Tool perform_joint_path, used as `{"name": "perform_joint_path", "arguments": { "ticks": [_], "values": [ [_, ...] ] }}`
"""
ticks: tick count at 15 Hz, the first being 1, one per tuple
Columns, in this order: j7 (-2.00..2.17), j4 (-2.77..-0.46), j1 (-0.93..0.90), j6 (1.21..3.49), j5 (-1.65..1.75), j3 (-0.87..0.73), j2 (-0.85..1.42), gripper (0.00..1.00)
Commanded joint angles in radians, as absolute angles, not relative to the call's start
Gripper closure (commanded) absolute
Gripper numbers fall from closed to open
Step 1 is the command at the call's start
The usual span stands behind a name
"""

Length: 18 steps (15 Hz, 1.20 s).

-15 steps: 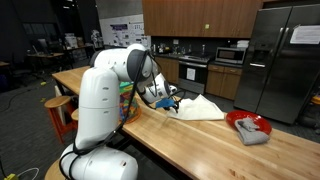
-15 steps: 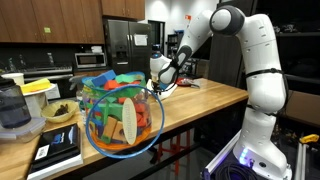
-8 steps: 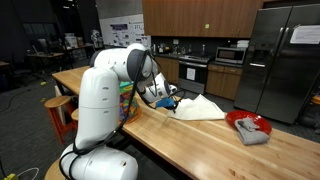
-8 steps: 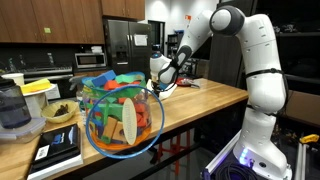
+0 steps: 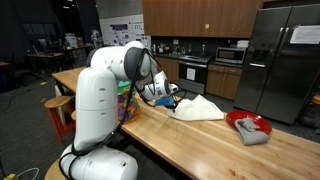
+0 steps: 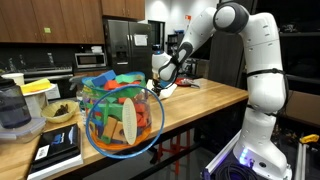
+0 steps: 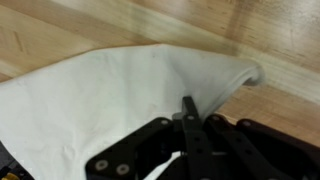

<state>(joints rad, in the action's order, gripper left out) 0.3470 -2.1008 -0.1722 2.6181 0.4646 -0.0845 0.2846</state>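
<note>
Gripper [image 7: 188,104] risen slightly with arm [image 5: 102,92] | jaws pinched shut on cloth [image 7: 100,100] | cloth spread on wood counter [image 7: 285,40] | red bowl [image 5: 237,117] right beside cloth on counter

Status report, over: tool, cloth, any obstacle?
Tool shut on white cloth edge. Cloth lies spread on wooden counter. Red dish stands right beside cloth.

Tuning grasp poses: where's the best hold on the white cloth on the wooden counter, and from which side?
Pinch the white cloth at its protruding corner, coming down from above. It lies flat and limp on the counter, so a side approach would likely just push it; the corner has bare wood on either side, giving room for the pincer.
</note>
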Motion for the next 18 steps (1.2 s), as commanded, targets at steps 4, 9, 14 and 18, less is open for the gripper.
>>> {"name": "perform_joint_path", "arguments": {
  "ticks": [4,9,14,18],
  "values": [
    [0.339,-2.261,-0.130,2.652,0.365,-0.073,0.143,0.99],
    [0.261,-2.373,-0.082,2.745,0.279,-0.056,0.015,0.99],
    [-0.046,-2.483,-0.050,2.820,0.008,-0.029,-0.114,0.99],
    [-0.330,-2.534,-0.121,2.761,-0.247,-0.066,-0.199,0.99]
  ]
}}
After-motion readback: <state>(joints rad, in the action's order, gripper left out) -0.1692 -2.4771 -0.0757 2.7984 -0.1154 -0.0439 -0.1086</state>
